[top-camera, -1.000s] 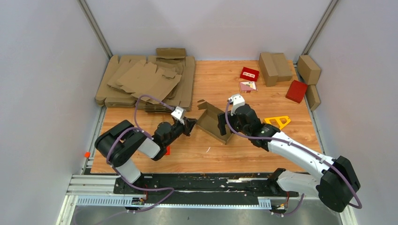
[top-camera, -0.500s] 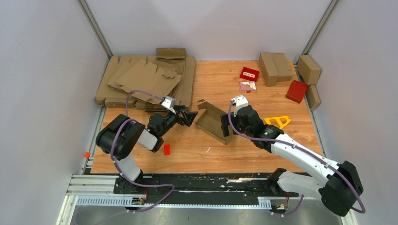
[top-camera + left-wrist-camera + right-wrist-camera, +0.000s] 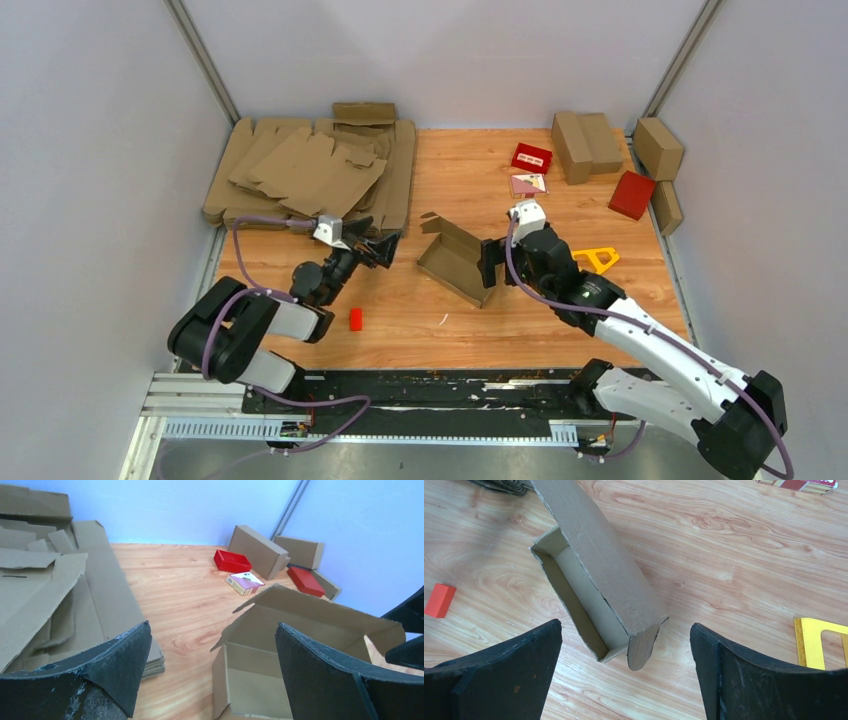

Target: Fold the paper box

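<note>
The paper box is a half-formed brown carton lying on the wooden table, its tray open and its lid flap raised. My left gripper stands open just left of it, apart from it. In the left wrist view the box shows ahead and to the right, beyond the gripper, whose jaws hold nothing. My right gripper is open at the box's right end. From the right wrist the box lies below the gripper, with its near corner flap between the spread fingers, untouched.
A pile of flat cardboard sheets fills the back left. Folded cartons and red boxes sit at the back right. A yellow triangular frame lies right of my right gripper. A small red block lies near the left arm.
My left gripper opened, came off the box's left edge and drew back to the left. My right arm shifted a little to the right. The box stayed in place.
</note>
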Motion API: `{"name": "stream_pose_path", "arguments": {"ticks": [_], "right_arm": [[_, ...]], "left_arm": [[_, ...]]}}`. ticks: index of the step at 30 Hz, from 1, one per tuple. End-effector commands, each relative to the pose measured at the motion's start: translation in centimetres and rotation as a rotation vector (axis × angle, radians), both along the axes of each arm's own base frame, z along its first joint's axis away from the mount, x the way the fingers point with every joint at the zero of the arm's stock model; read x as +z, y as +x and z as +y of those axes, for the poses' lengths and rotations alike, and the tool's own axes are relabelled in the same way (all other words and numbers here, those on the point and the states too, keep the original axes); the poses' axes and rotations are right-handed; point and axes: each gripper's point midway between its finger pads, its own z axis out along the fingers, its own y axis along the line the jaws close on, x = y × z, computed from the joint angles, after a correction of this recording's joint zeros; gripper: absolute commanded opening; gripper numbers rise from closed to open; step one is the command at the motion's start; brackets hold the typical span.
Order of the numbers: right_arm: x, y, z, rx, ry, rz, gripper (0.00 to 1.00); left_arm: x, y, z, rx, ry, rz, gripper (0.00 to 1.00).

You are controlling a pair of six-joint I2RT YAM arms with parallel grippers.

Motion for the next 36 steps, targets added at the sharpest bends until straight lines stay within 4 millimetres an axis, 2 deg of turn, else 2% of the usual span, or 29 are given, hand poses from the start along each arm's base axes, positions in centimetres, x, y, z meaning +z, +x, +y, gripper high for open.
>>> {"name": "stream_pose_path", "arguments": {"ticks": [1, 3, 5, 8, 10, 13, 16, 20, 24, 30, 36], "right_arm": [[1.4, 0.0, -0.3, -0.033, 0.045, -0.024, 1.00], [1.3, -0.2, -0.4, -0.043, 0.055, -0.013, 1.00], [1.1, -0.3, -0.6, -0.065, 0.064, 0.007, 1.00], [0.4, -0.6, -0.6, -0.092, 0.092, 0.045, 1.00], [0.0, -0.8, -0.2, -0.096, 0.121, 0.064, 1.00], [-0.3, -0.8, 0.4, -0.121, 0.181, 0.095, 0.97], [-0.8, -0.5, 0.9, -0.167, 0.229, 0.130, 0.91], [-1.1, -0.1, 1.1, -0.205, 0.238, 0.153, 0.83], [-1.0, 0.3, 1.5, -0.220, 0.254, 0.162, 0.72], [-0.8, 0.9, 1.9, -0.229, 0.261, 0.163, 0.67], [-0.7, 1.3, 2.0, -0.232, 0.252, 0.159, 0.58]], "left_arm": [[1.3, 1.0, -1.6, -0.085, -0.066, -0.024, 1.00], [1.0, 1.4, -3.2, -0.159, -0.043, -0.027, 1.00], [0.9, 2.2, -3.0, -0.127, -0.043, -0.030, 0.98], [0.5, 3.2, -2.8, -0.087, -0.009, -0.036, 0.84], [0.0, 3.9, -3.6, -0.113, 0.015, -0.018, 0.72], [-0.5, 4.2, -4.5, -0.149, 0.008, -0.020, 0.61], [-1.4, 4.5, -5.9, -0.194, 0.013, -0.019, 0.58], [-2.8, 4.5, -7.3, -0.208, 0.064, -0.029, 0.64], [-3.0, 4.9, -7.7, -0.220, 0.063, -0.028, 0.66], [-3.0, 4.7, -8.9, -0.280, 0.056, -0.028, 0.68], [-3.2, 3.9, -10.1, -0.350, 0.049, -0.020, 0.50]]}}
